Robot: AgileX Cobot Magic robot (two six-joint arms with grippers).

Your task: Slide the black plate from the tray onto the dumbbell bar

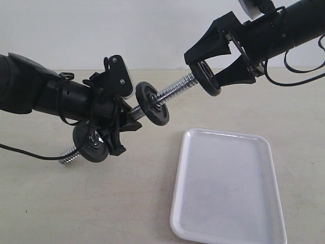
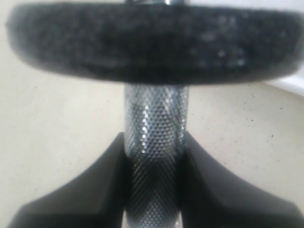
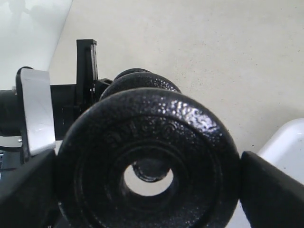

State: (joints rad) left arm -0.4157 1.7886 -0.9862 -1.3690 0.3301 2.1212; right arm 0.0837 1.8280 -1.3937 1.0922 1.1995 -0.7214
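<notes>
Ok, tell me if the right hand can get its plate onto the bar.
Probably yes: the right hand holds the plate at the bar's threaded tip, and the thread looks bare up to the next plate.

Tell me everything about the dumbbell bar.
The dumbbell bar is shiny chrome, with a knurled middle and coarse threaded ends. The left gripper clamps its middle, holding it tilted above the table. A lower plate and an upper plate sit on it either side of that grip. The right gripper holds a third plate at its raised tip.
</notes>
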